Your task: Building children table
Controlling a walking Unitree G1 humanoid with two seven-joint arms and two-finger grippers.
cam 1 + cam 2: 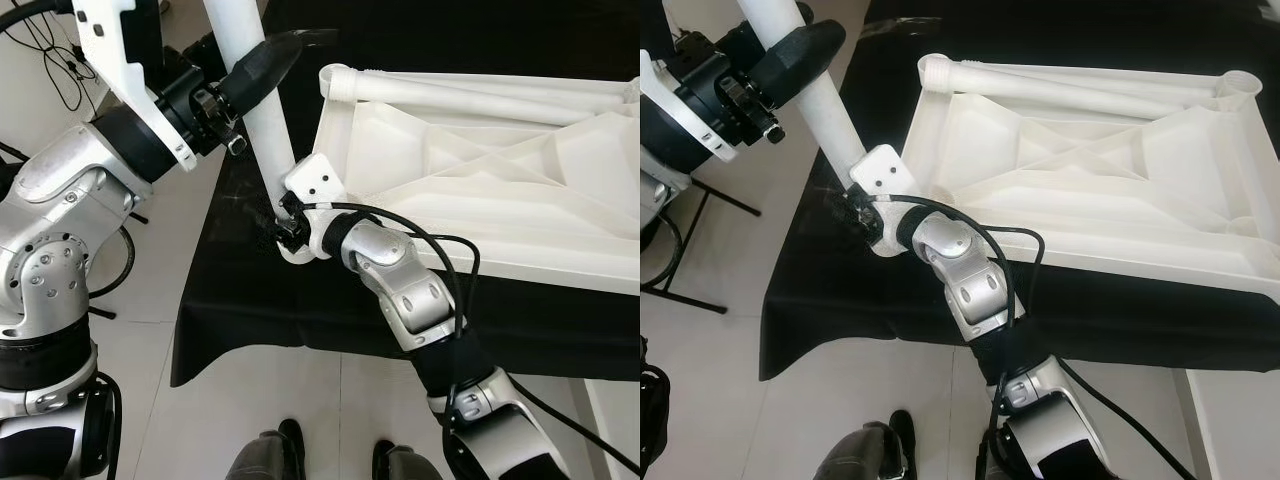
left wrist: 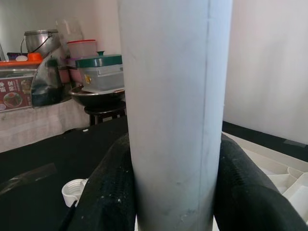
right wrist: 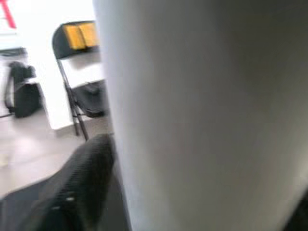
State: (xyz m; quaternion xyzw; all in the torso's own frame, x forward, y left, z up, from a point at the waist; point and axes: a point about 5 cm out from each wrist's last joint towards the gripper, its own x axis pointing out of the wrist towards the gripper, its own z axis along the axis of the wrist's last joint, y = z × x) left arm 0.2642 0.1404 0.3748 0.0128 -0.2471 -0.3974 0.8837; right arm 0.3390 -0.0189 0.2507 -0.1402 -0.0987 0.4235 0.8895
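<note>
The white table leg is a rigid, smooth plastic tube. It runs diagonally from the top centre of the left eye view down to the near-left corner of the inverted white tabletop, which lies ribbed side up on the black-draped bench.

The left gripper is closed around the leg's upper part, with one black finger on either side of the tube. The right gripper is open around the leg at its lower end, just beside the tabletop's corner; in the right wrist view one finger is beside the tube.

Handling judgement:
- The leg is probably light and hollow, and stiff enough not to flex.
- Its surface looks slick, so a firm clamp across the full diameter is advised.
- Grip near each end to control tilt while the foot is seated in a corner socket.
- The tabletop is a thin ribbed moulding. Hold it by the rim, not the webs.
</note>
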